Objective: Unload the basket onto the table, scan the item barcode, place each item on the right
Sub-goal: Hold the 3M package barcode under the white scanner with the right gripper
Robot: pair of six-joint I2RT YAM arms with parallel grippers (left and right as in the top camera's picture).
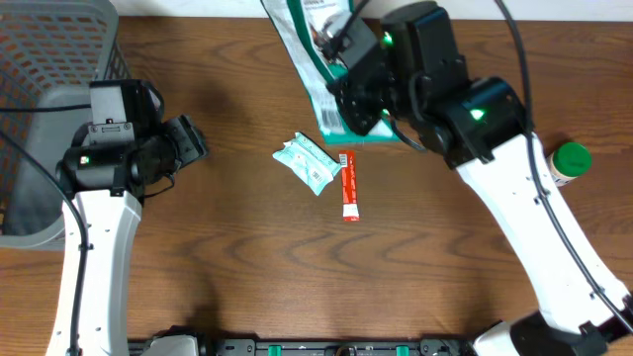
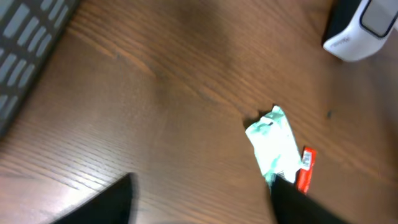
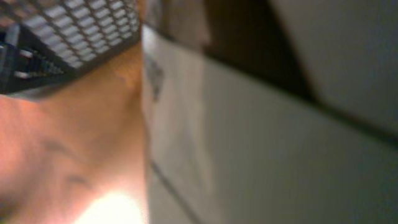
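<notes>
Above table (image 1: 247,257): right pincer (image 1: 343,107) clenched on green pouch (image 1: 305,49); left pincer (image 2: 199,190) released, empty.

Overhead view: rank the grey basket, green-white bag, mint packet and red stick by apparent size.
1. grey basket, though cropped by the frame
2. green-white bag, possibly raised nearer the camera
3. mint packet
4. red stick, longer than the packet but much narrower

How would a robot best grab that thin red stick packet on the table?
Probably pinch the red stick packet across its narrow width, at the middle or lower half, coming straight down. It lies flat and long, and the crumpled white packet crowds its upper end.
</notes>
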